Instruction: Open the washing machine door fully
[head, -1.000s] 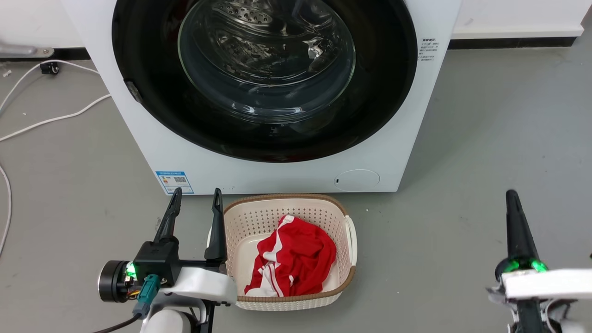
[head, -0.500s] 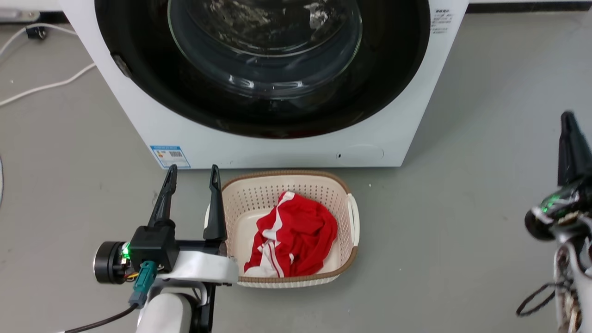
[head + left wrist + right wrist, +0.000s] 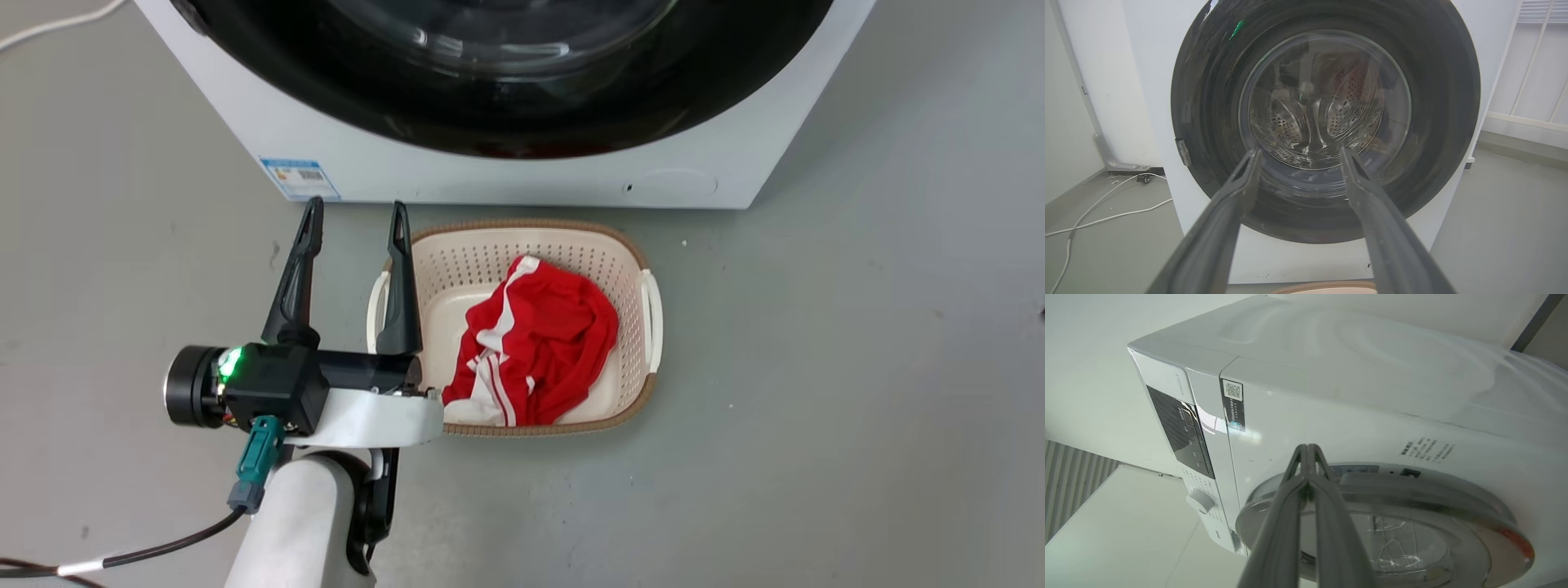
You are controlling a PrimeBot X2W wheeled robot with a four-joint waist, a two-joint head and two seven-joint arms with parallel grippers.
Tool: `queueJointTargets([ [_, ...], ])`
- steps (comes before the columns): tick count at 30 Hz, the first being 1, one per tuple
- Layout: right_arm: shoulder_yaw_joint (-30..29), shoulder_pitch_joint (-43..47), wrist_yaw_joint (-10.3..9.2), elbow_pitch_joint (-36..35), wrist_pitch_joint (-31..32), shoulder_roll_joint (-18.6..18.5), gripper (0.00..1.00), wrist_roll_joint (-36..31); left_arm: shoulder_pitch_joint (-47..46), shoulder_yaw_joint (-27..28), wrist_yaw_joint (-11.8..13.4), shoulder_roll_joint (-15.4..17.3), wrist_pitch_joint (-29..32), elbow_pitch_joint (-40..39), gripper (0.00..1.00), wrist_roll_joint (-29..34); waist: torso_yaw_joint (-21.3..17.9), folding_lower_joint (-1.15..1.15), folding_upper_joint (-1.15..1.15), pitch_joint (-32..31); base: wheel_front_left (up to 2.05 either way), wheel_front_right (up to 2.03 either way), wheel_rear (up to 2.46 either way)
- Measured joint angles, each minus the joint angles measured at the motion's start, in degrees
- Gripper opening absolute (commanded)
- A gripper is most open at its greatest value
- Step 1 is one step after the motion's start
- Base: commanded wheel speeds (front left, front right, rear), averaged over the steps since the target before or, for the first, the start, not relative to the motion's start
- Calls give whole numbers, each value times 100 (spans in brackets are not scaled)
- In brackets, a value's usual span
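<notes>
Gloss is my main worry with the door (image 3: 1325,118): it is a wide black disc with a bulging clear middle, already slightly ajar at the front of the washing machine (image 3: 1339,412), and I judge its face too smooth and rounded for my thin fingers to pinch anywhere. It looks stiff and fairly heavy, so I expect it to swing as one rigid piece as it opens further. That calls for a firm, steady pull rather than a snatch, and the clear bulge should not be knocked. The edge is where I would take hold. In my left wrist view a small grey tab (image 3: 1183,152) sits on the rim at the left side of the disc; I cannot tell whether it is a catch or part of a hinge. My left gripper (image 3: 1300,151) is spread wide and empty, pointing at the door's middle from a little way off, just beside a basket (image 3: 531,224) that holds a red garment (image 3: 539,343). My right gripper (image 3: 1307,447) has its fingers pressed together on nothing, aimed from the side toward the door's silvery edge (image 3: 1412,494); how close it is I cannot tell.
</notes>
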Motion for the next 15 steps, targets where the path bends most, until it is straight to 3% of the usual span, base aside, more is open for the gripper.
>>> queueJointTargets([
  [6, 751, -1333, 0, 768, 553, -336, 0, -558, -185, -70, 69, -1, 0, -135, 100, 19, 78, 0, 0, 375, 0, 0, 0],
  [15, 1725, -2855, 0, 1887, 1390, -275, 0, -1479, -382, -204, 92, -1, 0, -211, 100, 27, 197, 0, 0, 716, 0, 0, 0],
])
